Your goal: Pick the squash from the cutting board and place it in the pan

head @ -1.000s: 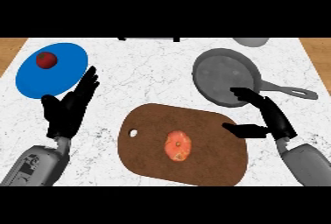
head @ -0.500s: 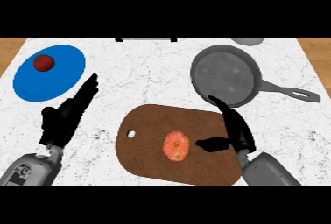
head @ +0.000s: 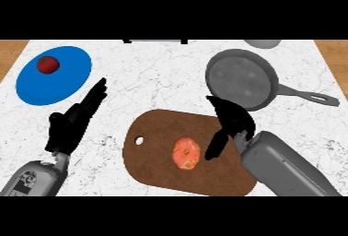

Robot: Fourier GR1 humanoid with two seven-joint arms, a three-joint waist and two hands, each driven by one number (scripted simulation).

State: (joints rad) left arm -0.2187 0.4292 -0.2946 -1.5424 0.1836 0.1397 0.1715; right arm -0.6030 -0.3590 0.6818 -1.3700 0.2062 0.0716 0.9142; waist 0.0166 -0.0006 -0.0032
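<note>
I judged my right hand (head: 229, 123), fingers apart just right of the squash (head: 185, 154), might nudge it off the cutting board (head: 158, 133).

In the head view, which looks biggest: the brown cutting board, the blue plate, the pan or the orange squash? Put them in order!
Biggest to smallest, as they look from the head:
1. cutting board
2. pan, counting its handle; its round part alone looks about like the blue plate, so those two are close
3. blue plate
4. squash, by far the smallest
</note>
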